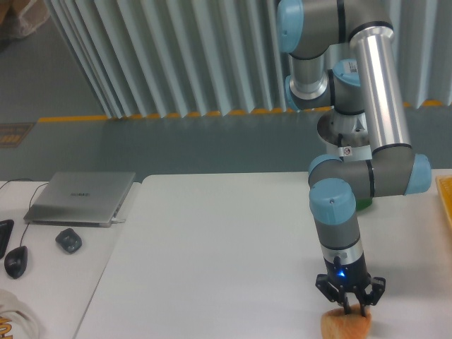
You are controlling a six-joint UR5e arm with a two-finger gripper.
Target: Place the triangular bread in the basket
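Note:
The triangular bread (345, 326) is a golden-orange rough wedge at the front edge of the white table (226, 240), cut off by the bottom of the view. My gripper (353, 308) points straight down right over it. Its two black fingers are drawn in on the top of the bread and grip it. Whether the bread rests on the table or hangs just above it cannot be told. The basket (446, 198) shows only as a thin yellow-orange sliver of rim at the right edge of the view, far right of and behind the gripper.
A green bell pepper (364, 205) peeks out behind the arm's elbow. On the grey desk to the left lie a closed laptop (81, 198), two dark computer mice (68, 241) and cables.

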